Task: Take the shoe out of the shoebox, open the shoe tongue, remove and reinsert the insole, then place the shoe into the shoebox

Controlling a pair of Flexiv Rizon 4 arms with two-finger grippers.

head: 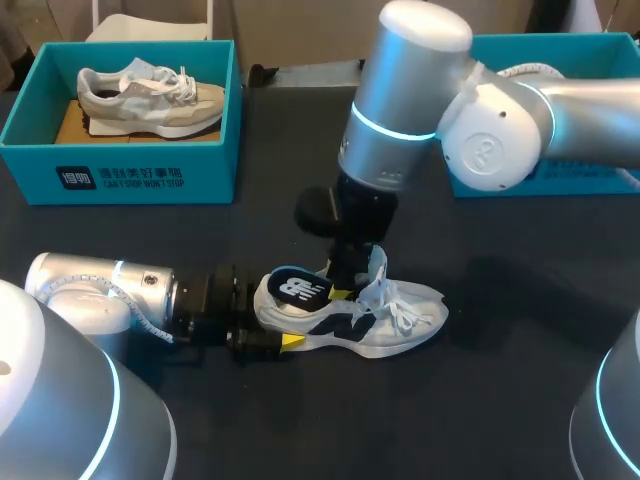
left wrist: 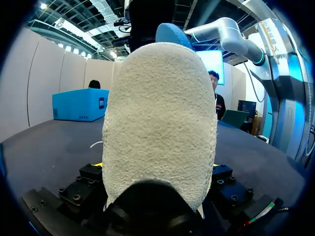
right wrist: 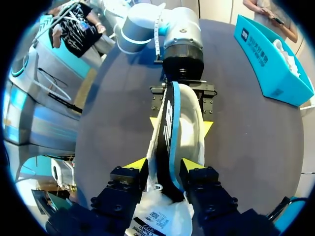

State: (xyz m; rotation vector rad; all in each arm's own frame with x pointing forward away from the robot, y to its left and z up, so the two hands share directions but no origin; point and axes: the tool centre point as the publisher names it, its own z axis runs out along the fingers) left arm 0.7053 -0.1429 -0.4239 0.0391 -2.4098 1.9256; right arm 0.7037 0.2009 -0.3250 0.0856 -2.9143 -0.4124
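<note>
Clamping shoe point(head: 395, 318) heel with left gripper point(right wrist: 181, 124), fingers tight both sides. Pinching insole point(right wrist: 167, 123) with right gripper point(right wrist: 164, 166), holding it half out. Sitting upright, well outside shoebox point(head: 130, 178).

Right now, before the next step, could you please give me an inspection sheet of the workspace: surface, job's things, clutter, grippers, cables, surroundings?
Surface: dark table, carrying two boxes and one shoe.
Job's things: white and navy shoe lies mid-table; its insole stands partly out of the opening; teal shoebox at the far left holds a beige shoe; second teal shoebox at the far right, largely hidden by the right arm.
Clutter: nothing seen.
Grippers: left gripper shut on the shoe's heel; right gripper shut on the insole from above.
Cables: nothing seen on the table.
Surroundings: nobody reaches over the table.
</note>
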